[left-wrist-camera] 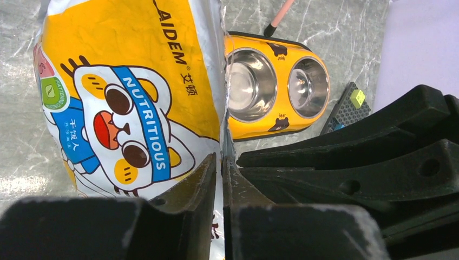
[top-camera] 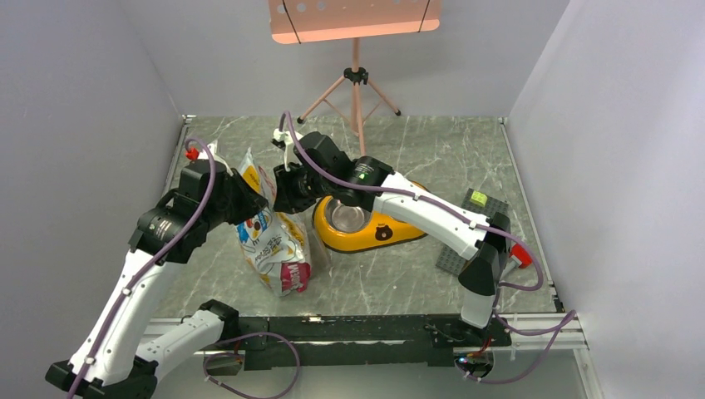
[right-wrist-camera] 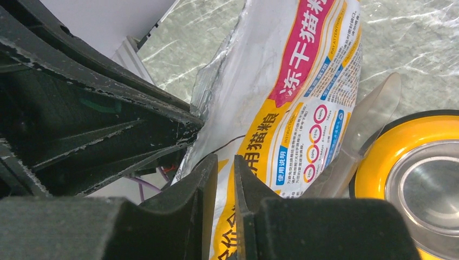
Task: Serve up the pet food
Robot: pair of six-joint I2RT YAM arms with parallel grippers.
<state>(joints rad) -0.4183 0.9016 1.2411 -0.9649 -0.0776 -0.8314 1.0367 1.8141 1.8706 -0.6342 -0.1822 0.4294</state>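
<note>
The white-and-yellow pet food bag (top-camera: 273,241) stands upright on the marble table, its red-magenta band at the bottom. No kibble shows. My left gripper (top-camera: 248,199) is shut on the bag's top edge from the left; in the left wrist view the jaws (left-wrist-camera: 222,162) pinch the bag's seam beside the cartoon print (left-wrist-camera: 124,103). My right gripper (top-camera: 281,191) is shut on the top edge from the right; in the right wrist view its jaws (right-wrist-camera: 225,169) clamp the bag's back panel (right-wrist-camera: 295,92). The yellow double-bowl feeder (top-camera: 366,226) lies just right of the bag, its steel bowls empty.
A translucent plastic piece (right-wrist-camera: 361,132) leans between bag and feeder (right-wrist-camera: 417,179). A dark studded plate (top-camera: 472,233) with a green block lies at the right. A pink stand's tripod (top-camera: 356,83) stands at the back. Walls close in on the left, right and back.
</note>
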